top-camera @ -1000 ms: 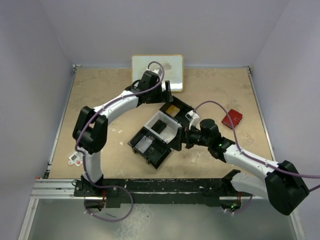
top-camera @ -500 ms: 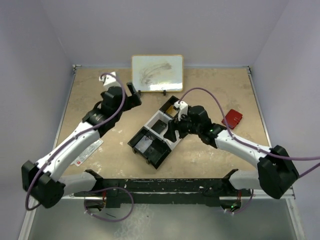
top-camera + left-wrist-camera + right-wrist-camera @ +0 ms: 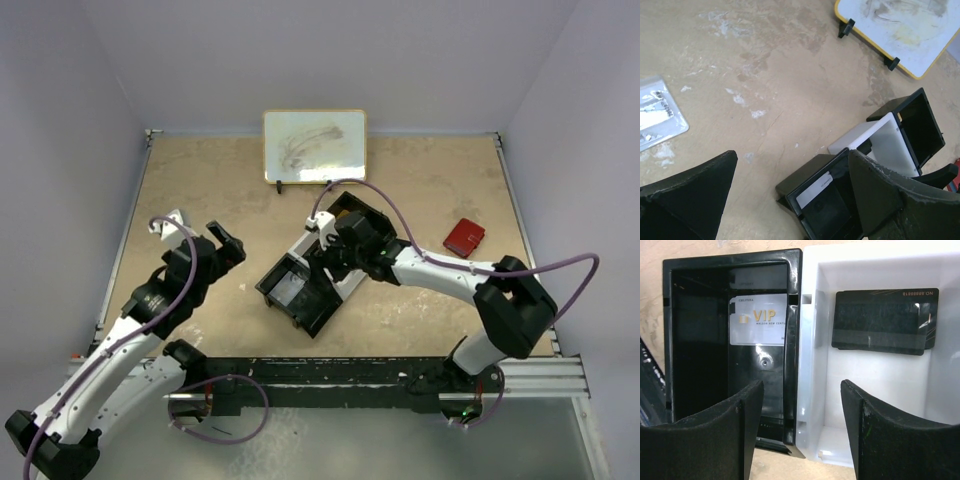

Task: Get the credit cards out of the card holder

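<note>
Plainly, white VIP card, black card perhaps 88888818, left tool and right tool spread

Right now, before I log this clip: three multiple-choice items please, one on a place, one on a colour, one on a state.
1. Where is the card holder? A in the tray; B on the table, apart from the tray; C held aloft.
2. The black card lies in a compartment of which colour? A white; B black; C red.
3. The right gripper is: A shut on a card; B open, empty; C shut on the card holder.
Key: B, it lies alone on the table; A, white walls surround it; B, fingers apart, nothing between.
</note>
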